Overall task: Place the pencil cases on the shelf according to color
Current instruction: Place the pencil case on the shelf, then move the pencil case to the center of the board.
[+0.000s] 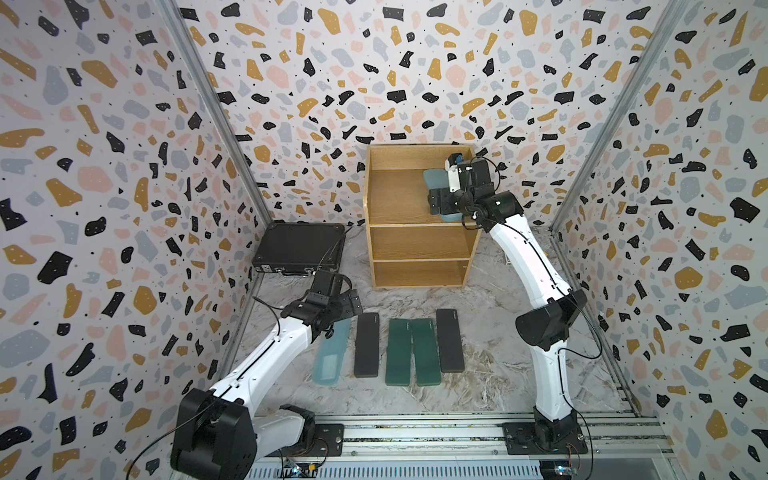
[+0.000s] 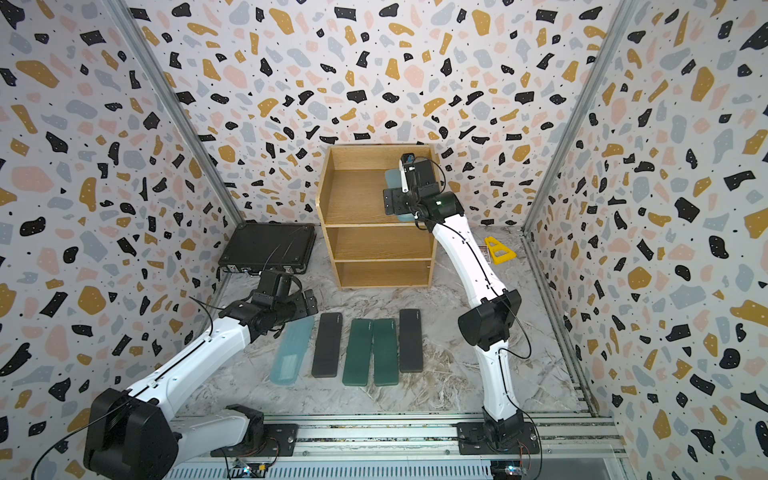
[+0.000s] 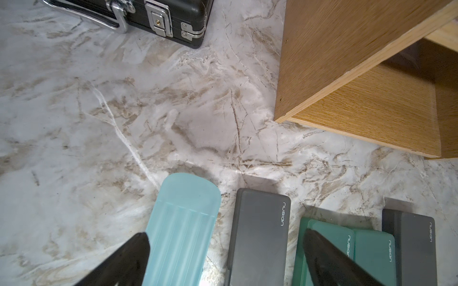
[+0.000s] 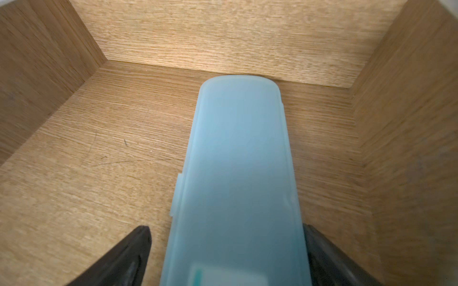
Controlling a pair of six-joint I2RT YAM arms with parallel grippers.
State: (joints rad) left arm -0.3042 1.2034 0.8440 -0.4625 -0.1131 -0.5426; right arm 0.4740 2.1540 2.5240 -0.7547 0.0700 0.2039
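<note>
Resting flat on the top tier of the shelf [image 1: 399, 195], one translucent light blue case [image 4: 238, 161] is seen lying lengthwise near the right side panel, its far end at or just short of the back panel. The right gripper [image 4: 225, 229] is placed over the near end of this case with the jaws spread. One finger stands clear of the case, with bare wood visible in the gap. The other lies just beside the opposite edge, and whether it touches cannot be told.

Five more cases are laid in a row on the marble-patterned desk [image 1: 490, 374] in front of the shelf. From the robot's left they are a second light blue case [image 1: 330, 353], slightly tilted, a black case [image 1: 367, 345], two dark green cases [image 1: 399, 352] touching side by side, and another black case [image 1: 451, 340]. The left gripper [image 3: 226, 235] is held above the far ends of the blue and black ones, its jaws spread wide and pinching nothing.

A black briefcase [image 1: 300, 247] is seen on the desk to the left of the shelf, and a yellow object [image 2: 498, 249] is visible to its right in a top view.
</note>
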